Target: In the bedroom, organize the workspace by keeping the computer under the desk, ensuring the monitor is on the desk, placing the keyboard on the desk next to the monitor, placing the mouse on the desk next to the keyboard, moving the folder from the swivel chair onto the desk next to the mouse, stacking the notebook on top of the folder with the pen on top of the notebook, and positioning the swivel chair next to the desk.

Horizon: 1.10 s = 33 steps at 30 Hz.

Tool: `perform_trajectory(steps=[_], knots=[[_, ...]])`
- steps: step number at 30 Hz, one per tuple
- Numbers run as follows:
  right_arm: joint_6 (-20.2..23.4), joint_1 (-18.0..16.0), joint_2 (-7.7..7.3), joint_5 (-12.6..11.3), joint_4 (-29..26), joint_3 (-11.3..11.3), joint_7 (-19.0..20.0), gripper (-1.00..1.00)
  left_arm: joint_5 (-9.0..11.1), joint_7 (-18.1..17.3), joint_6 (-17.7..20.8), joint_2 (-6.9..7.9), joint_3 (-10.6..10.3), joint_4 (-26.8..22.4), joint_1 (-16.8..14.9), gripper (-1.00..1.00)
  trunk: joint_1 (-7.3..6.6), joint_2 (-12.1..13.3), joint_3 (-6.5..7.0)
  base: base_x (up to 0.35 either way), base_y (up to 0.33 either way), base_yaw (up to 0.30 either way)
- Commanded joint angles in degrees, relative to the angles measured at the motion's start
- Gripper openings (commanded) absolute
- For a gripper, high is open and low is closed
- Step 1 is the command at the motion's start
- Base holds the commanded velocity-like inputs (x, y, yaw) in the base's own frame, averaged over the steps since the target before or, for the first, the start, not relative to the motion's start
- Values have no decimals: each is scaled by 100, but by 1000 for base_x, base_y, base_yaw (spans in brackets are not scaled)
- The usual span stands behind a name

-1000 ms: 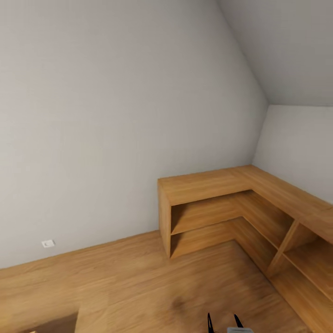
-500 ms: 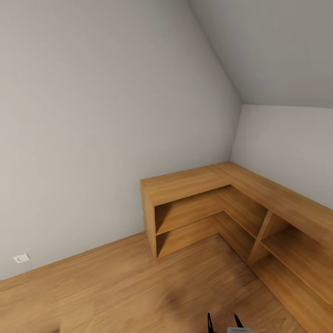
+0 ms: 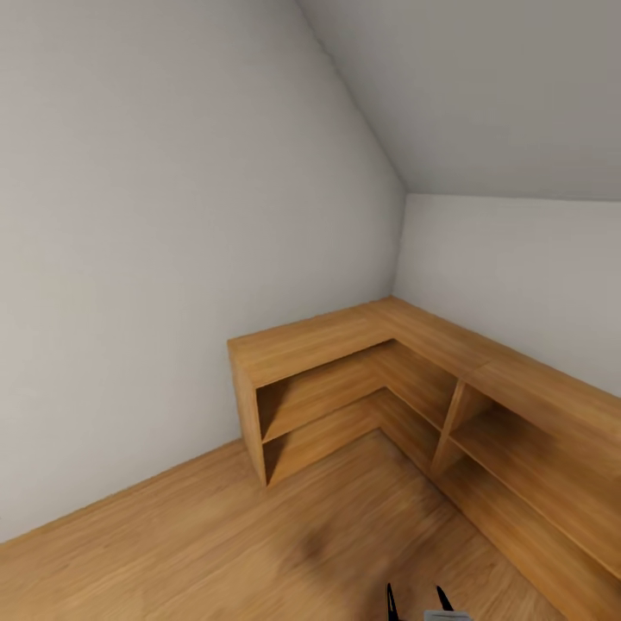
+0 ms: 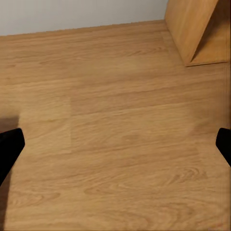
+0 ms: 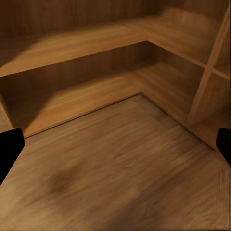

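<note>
Both grippers, left (image 4: 115, 144) and right (image 5: 115, 144), spread wide and empty; L-shaped wooden shelf (image 3: 345, 345) ahead slides leftward as camera pans right — searching, no task items yet.

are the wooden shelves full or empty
Empty, as far as shown. The L-shaped wooden shelves show bare boards in each open compartment; the right wrist view also shows bare shelf boards.
</note>
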Motion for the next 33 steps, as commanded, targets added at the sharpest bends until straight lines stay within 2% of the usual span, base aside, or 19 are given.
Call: perform_trajectory(steps=[1, 20, 33], knots=[[-16, -5, 1, -54, 5, 51, -10, 100, -4, 60, -10, 1, -48, -3, -2, 100, 1, -3, -6, 163, 0, -260], [-16, -4, 1, -54, 5, 54, -10, 100, 1, 75, -2, 6, -46, -3, -2, 100, 1, -3, -6, 304, 3, -261], [-11, -4, 1, -55, 5, 54, -10, 100, -1, 71, -3, 5, -46, -3, -2, 100, 1, -3, -6, 275, 98, -261]])
